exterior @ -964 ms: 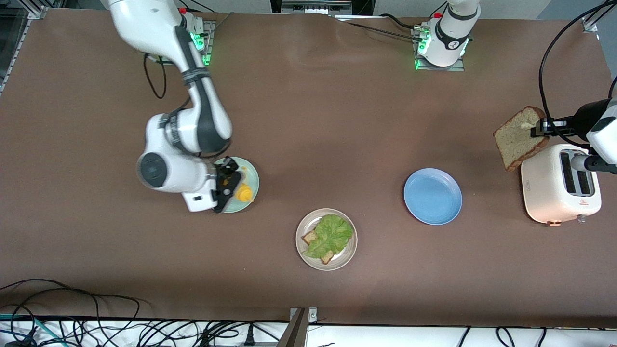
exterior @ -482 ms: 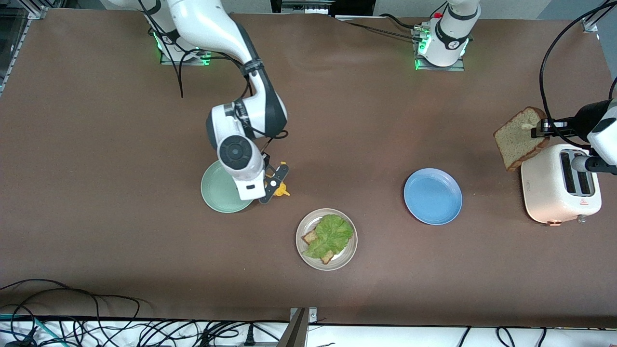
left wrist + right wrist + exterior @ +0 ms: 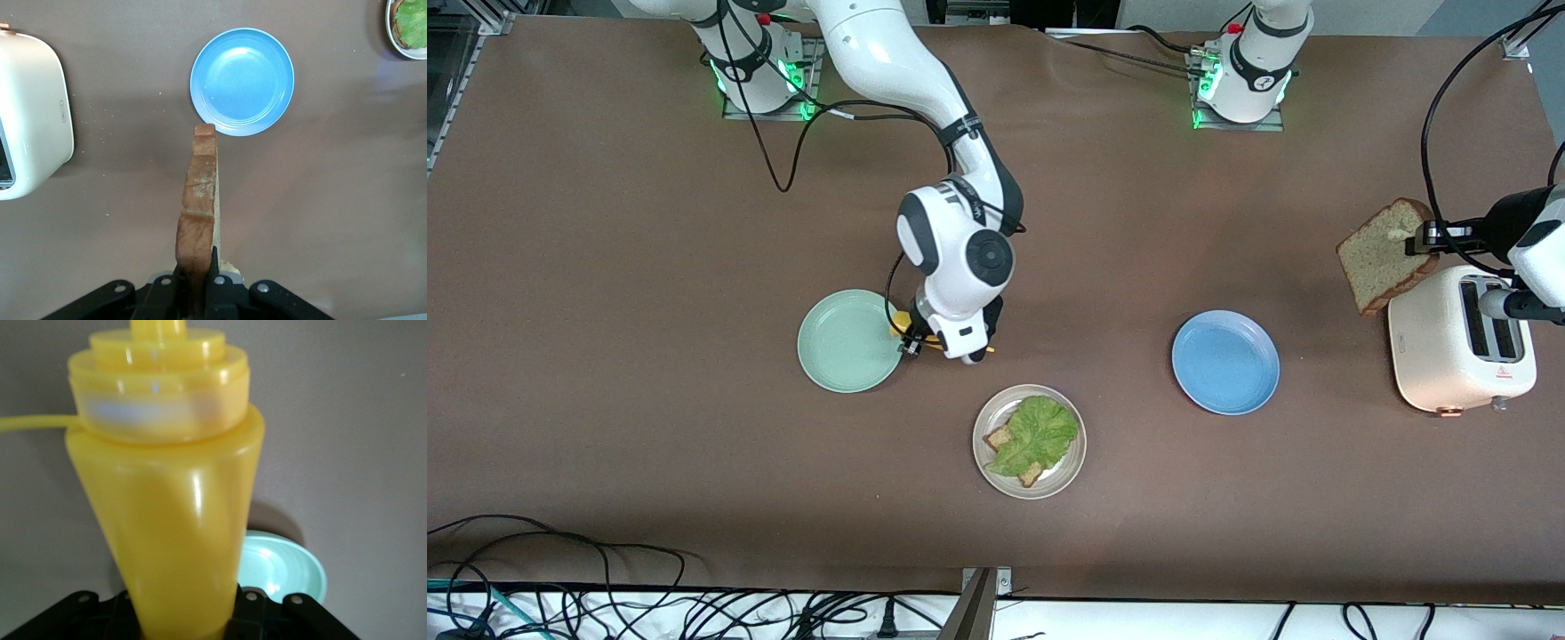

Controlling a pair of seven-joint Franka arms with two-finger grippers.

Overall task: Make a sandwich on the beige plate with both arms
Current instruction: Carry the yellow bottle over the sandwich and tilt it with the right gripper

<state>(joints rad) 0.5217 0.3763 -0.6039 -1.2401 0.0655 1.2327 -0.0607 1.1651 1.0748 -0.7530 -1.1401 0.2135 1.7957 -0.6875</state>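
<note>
On the beige plate (image 3: pixel 1030 442), lettuce (image 3: pixel 1036 431) covers a toast slice (image 3: pixel 1000 436) lying flat. The left gripper (image 3: pixel 1421 238) pinches a second slice (image 3: pixel 1383 256) on edge above the toaster (image 3: pixel 1458 342). The right gripper (image 3: pixel 947 342), clamping a yellow squeeze bottle (image 3: pixel 170 513), has swung from the mint-green plate (image 3: pixel 848 341) toward the beige one.
</note>
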